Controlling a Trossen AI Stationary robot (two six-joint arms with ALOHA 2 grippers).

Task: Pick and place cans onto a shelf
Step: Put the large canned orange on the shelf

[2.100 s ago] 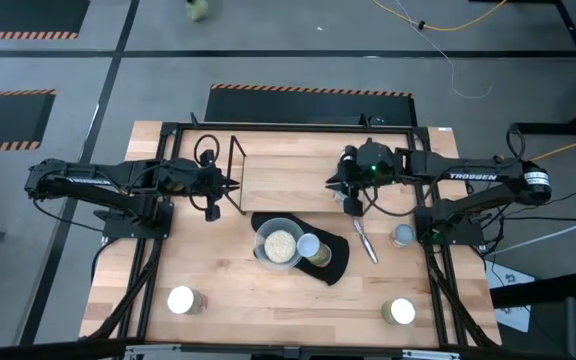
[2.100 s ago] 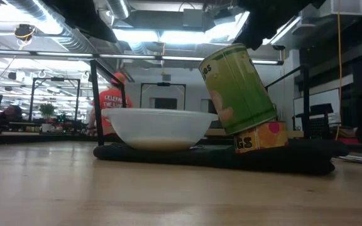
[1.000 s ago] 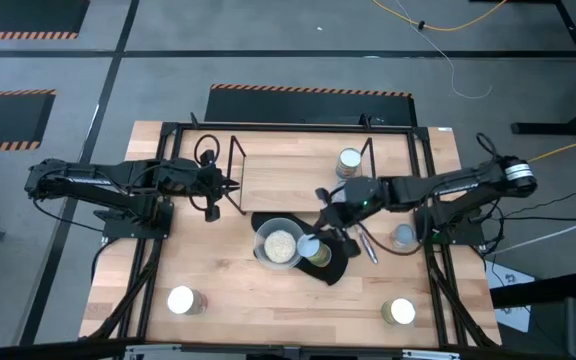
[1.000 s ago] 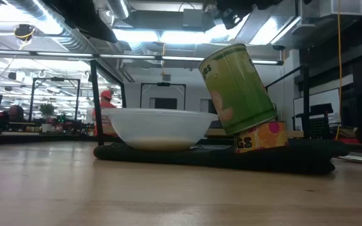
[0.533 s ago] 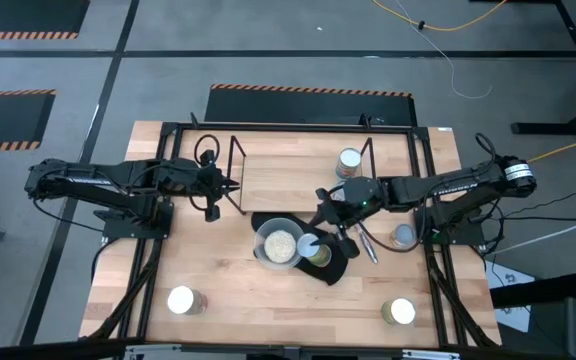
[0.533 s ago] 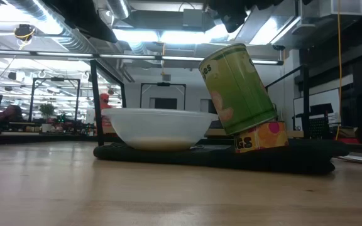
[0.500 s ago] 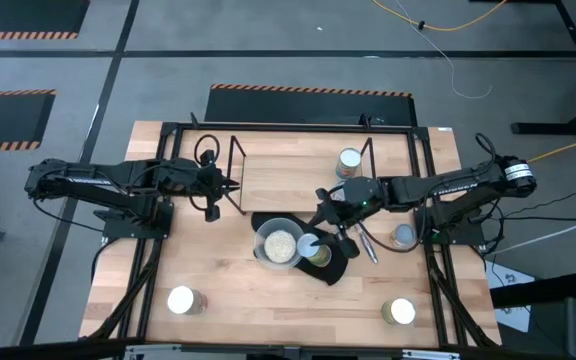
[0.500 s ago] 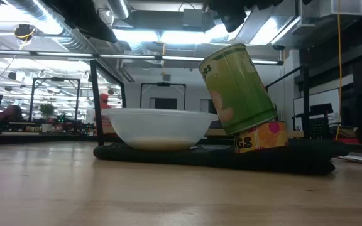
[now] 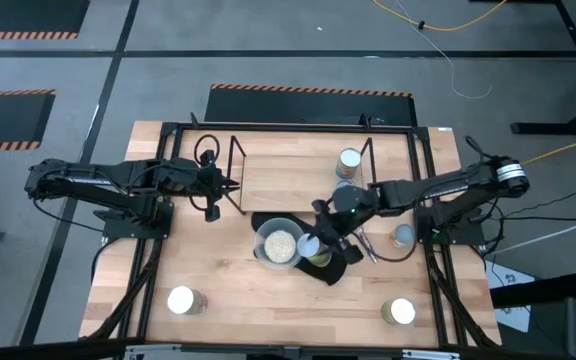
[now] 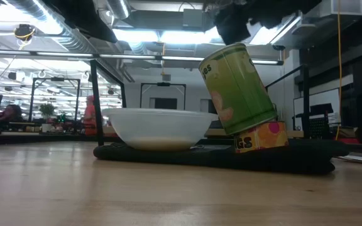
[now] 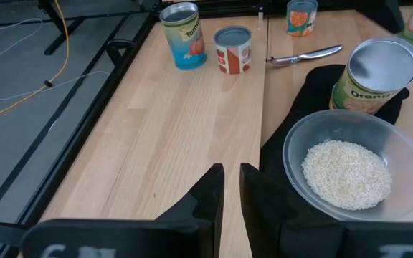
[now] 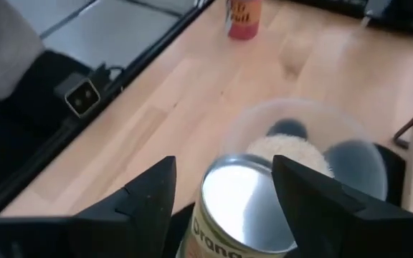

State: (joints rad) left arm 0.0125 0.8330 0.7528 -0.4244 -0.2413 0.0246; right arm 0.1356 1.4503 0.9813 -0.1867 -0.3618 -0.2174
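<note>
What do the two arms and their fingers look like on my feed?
Both arms are dark, jointed, with black cables along them. The right arm has a pale band at its outer joint. The right gripper has broad, flat black fingers; the left gripper has the same.

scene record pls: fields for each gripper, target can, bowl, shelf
right gripper: open, fingers either side of the tilted can's top, not closed on it
left gripper: waiting near the shelf's left end, holding nothing
tilted can: green label, silver top, leaning on a lower can, on the black mat
bowl: clear, white grains inside, on the mat beside the can
shelf: black rod rack, two cans at its right end
</note>
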